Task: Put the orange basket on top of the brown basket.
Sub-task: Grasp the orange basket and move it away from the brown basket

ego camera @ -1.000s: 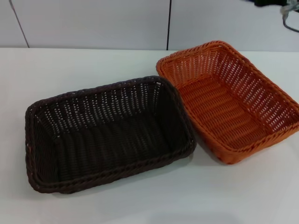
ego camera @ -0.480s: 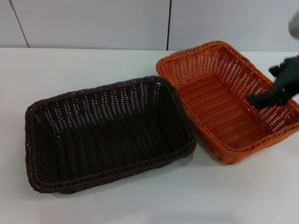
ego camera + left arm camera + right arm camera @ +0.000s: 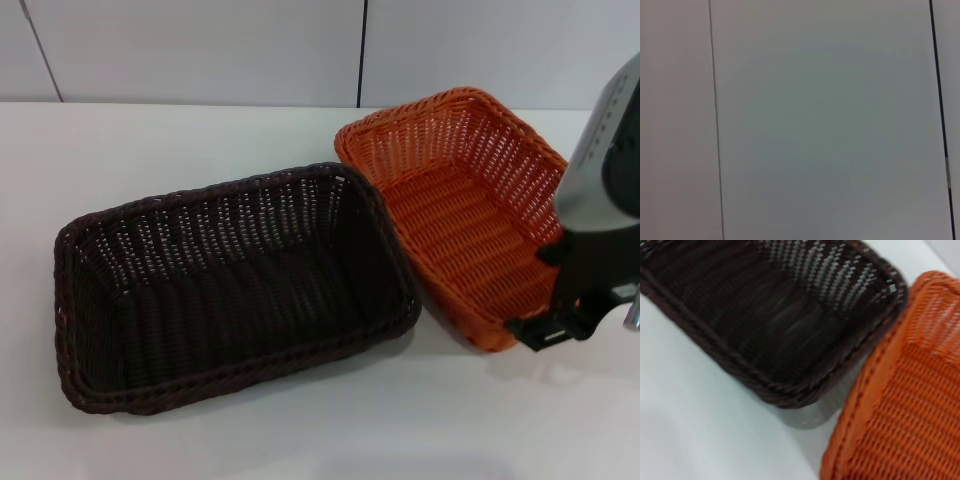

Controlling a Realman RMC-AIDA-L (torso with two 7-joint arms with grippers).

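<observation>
Head view first: you've got the orange basket point(image 3: 470, 215) sitting on the white table point(image 3: 150, 130) on the right side, with the brown basket point(image 3: 230, 285) to its left, their rims touching or as good as touching near the middle. Both are empty, nothing in either one. The orange basket's long axis runs diagonally, from the far middle toward the near right, and the brown one lies roughly crosswise in front of you. Your right gripper point(image 3: 560, 325) hangs over the near right corner of the orange basket, so the basket stretches away from it toward the far left. That's clearly the nearer arm for this grab. I can't tell from here whether its fingers are spread or closed, they're just a dark lump at the rim.

Left wrist view: only a plain pale panel with a couple of thin seams. That arm looks parked somewhere off the scene, and the left gripper doesn't show at all.

Right wrist view: you're looking down at the orange basket's braided rim point(image 3: 865, 390) close up, with the brown basket point(image 3: 775, 325) just beyond it and a sliver of table between their bases. No fingers visible here either, so no help on the grip.
</observation>
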